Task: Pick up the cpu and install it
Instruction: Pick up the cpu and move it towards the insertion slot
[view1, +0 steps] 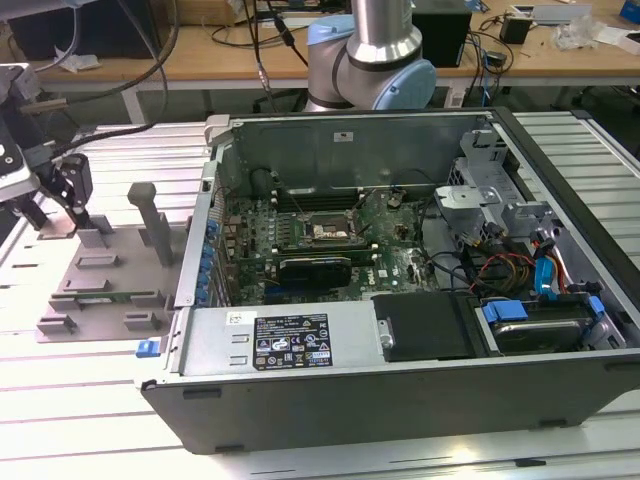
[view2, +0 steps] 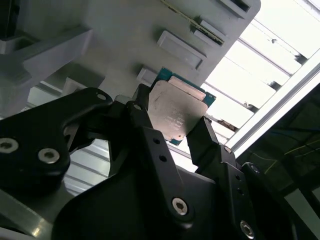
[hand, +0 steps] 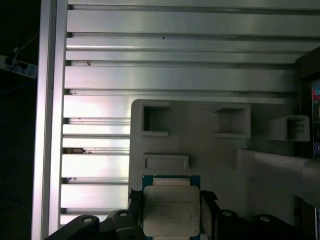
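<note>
Black fingers (view2: 145, 112) of the gripper (view2: 174, 120) sit closest to the lens in both wrist views. They are drawn in narrow against two opposite edges of the cpu (view2: 176, 111), so the gripper appears to be holding it. The chip lies flat between the jaws with its pale metal top facing the cameras and a rim of green board showing around it. In the first wrist view the cpu (hand: 171, 210) is centred between the fingers, square to them.

Just behind the chip is the grey plastic tray (hand: 200, 145) with its recessed pockets and upright posts. The cpu hangs clear of the tray. Under the tray runs the slatted aluminium table (hand: 175, 50).

In the exterior view the gripper (view1: 78, 205) stands over the tray (view1: 100, 270) at the exterior view's left. The open computer case (view1: 400, 400) lies to its right. The CPU socket (view1: 325, 232) on the motherboard (view1: 390, 250) is inside the case, well apart from the gripper, with the case's side wall between them.
</note>
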